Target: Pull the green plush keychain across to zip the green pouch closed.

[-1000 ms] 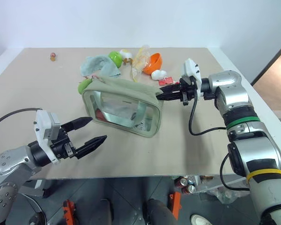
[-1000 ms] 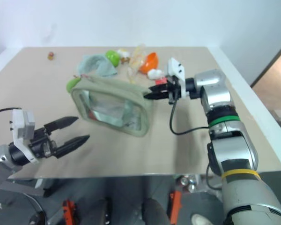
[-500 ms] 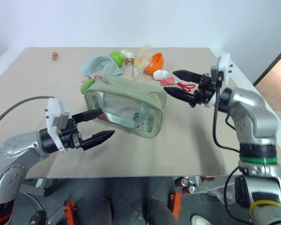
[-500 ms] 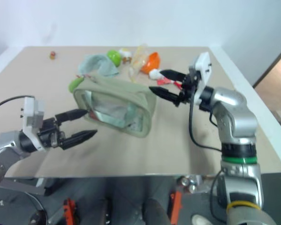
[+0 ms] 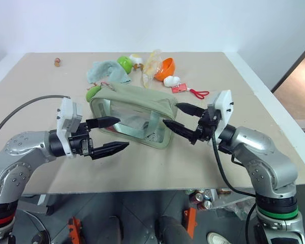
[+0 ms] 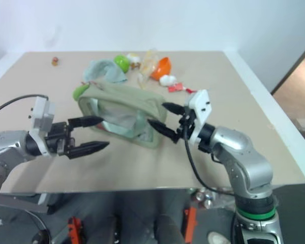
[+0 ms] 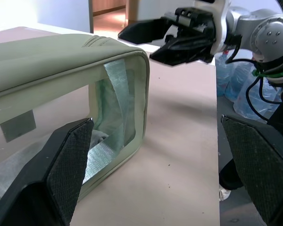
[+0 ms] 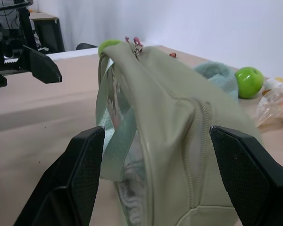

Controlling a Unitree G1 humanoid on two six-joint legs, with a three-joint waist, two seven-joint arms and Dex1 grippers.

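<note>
Right gripper withdrawn, opened beside green pouch.

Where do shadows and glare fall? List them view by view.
Left eye view: soft shadows on the table beneath the left claw and beside the green pouch, under the right claw. Left wrist view: pale sheen on the pouch's clear window. Right wrist view: no glare on the pouch fabric.
</note>
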